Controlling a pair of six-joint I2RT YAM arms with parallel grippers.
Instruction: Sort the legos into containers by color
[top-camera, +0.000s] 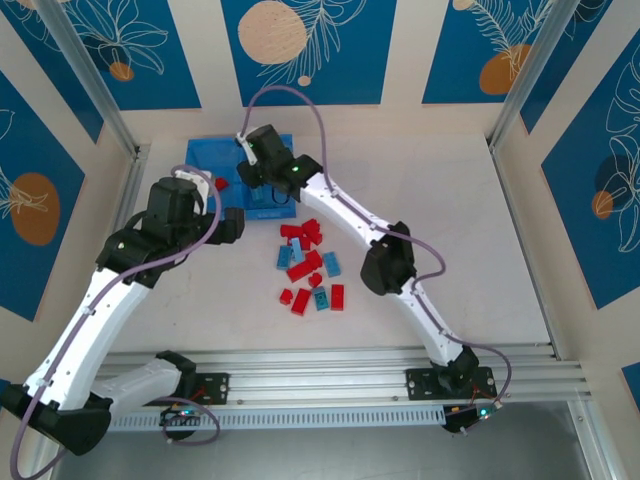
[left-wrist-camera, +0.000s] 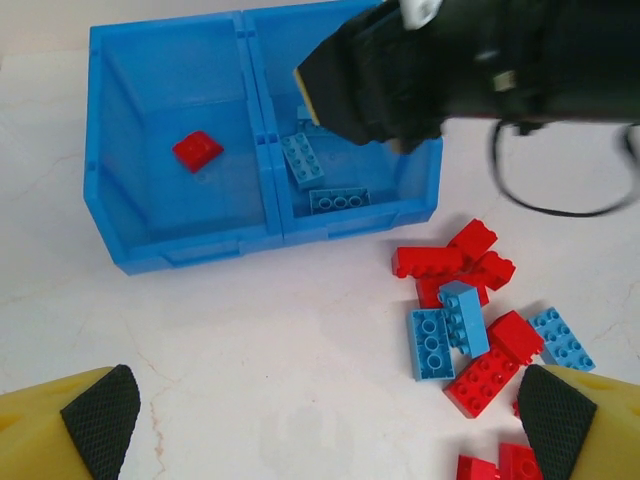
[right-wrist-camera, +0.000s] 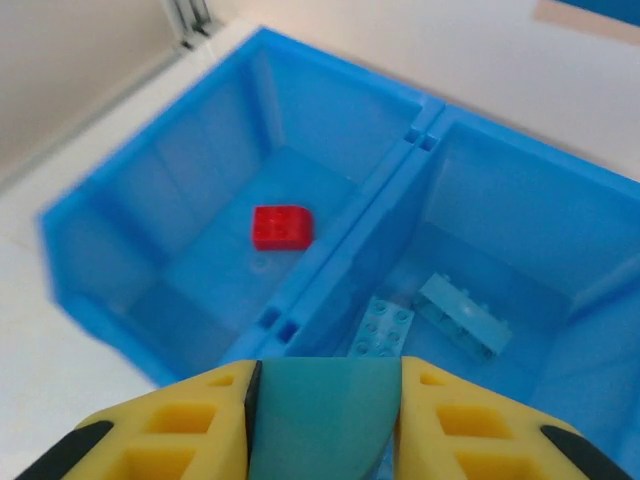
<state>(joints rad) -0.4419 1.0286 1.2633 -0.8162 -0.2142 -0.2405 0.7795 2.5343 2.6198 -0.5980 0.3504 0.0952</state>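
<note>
The blue tray (top-camera: 205, 152) sits at the back left, split by a middle wall (right-wrist-camera: 352, 240). One red lego (right-wrist-camera: 281, 227) lies in its left container; three light blue legos (right-wrist-camera: 463, 315) lie in the right one. My right gripper (right-wrist-camera: 325, 400) hovers over the tray near the middle wall, shut on a light blue lego (right-wrist-camera: 320, 420) between its yellow fingers. The loose pile of red and light blue legos (top-camera: 310, 265) lies mid-table. My left gripper (left-wrist-camera: 325, 420) hangs open above bare table left of the pile (left-wrist-camera: 470, 310), nothing between its fingers (left-wrist-camera: 98, 420).
The right arm (top-camera: 350, 215) reaches diagonally across the table past the pile's right side. A metal rail (top-camera: 330, 370) runs along the near edge. Side walls close in left and right. The bare tabletop (top-camera: 460, 220) stretches to the right.
</note>
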